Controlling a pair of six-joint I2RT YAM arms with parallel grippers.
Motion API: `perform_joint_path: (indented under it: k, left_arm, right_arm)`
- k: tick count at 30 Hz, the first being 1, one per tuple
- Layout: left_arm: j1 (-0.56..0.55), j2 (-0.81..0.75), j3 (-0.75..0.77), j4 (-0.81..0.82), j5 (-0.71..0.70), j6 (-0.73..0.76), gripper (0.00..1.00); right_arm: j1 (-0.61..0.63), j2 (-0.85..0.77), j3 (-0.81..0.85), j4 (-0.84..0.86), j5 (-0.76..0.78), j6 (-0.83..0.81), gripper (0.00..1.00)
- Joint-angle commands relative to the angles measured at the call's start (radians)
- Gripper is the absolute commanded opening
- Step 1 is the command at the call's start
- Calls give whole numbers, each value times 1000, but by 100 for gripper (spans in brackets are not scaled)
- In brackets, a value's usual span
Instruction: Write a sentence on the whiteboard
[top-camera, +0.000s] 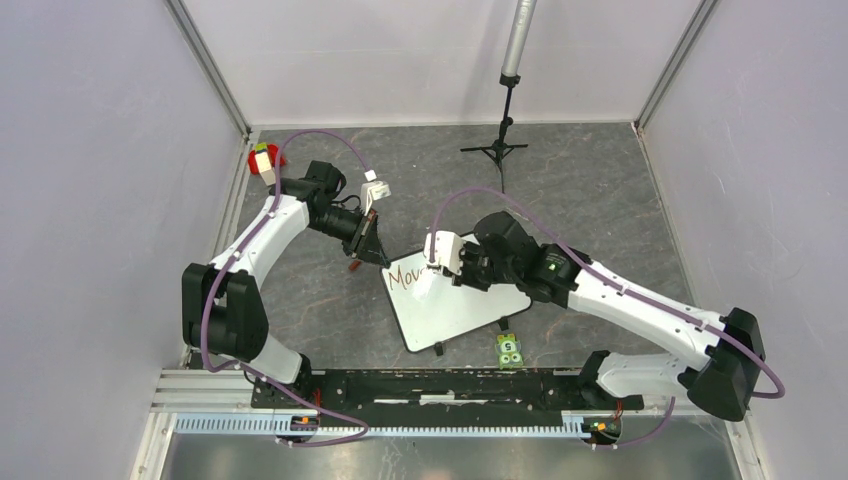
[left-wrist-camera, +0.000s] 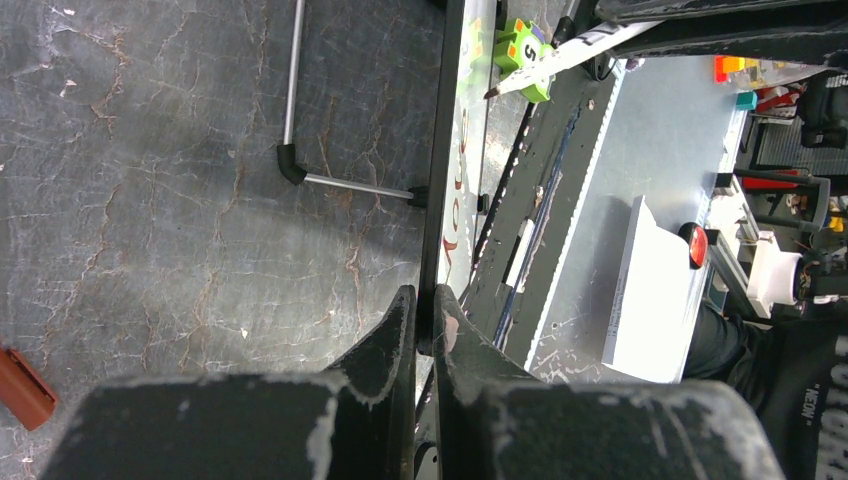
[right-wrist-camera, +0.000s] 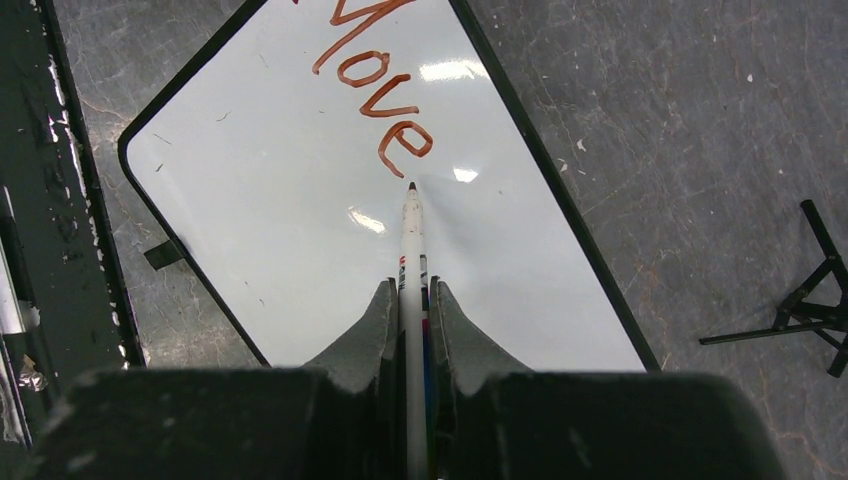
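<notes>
Overview from the top camera first: the whiteboard (top-camera: 455, 310) stands on the gray tabletop (top-camera: 590, 190) between my two arms, turned at an angle. The sentence (top-camera: 408, 272) has only its first word, "Move", near the far corner. My left gripper (top-camera: 375, 252) reaches that corner from the left side, and my right gripper (top-camera: 440, 272) hangs over the written word. From the left wrist camera I see the board edge-on. The two fingers are clenched on the thin black rim, one on each side, so this gripper is grasping the whiteboard at its edge. From the right wrist camera, the right gripper is clamped on a thin white marker (right-wrist-camera: 411, 240), taken by the barrel. Its dark tip is just beside the last letter, at the glossy white face or very near it; I cannot say if it touches. I judge the board to be light and stiff, with a slippery face. On its short legs it would slide or rock under the pressure of the pen, so a steady hold is needed. The rim at a corner is the right place for that, because fingers on the face would smear the fresh ink. The marker is slim and may turn in the grip, so I would press only lightly.
</notes>
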Motion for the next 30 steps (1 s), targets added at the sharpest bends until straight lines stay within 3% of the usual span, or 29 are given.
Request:
perform_joint_path:
  k: [1, 10, 30]
  left_arm:
    - [-12, -13, 20, 0, -22, 25, 2]
    - [-19, -27, 12, 1, -36, 31, 2]
    - [-27, -23, 15, 0, -36, 31, 2]
  right_arm:
    - [-6, -40, 52, -3, -10, -6, 0]
    - [-122, -41, 61, -4, -149, 42, 0]
    - [-137, -36, 47, 58, -99, 57, 0]
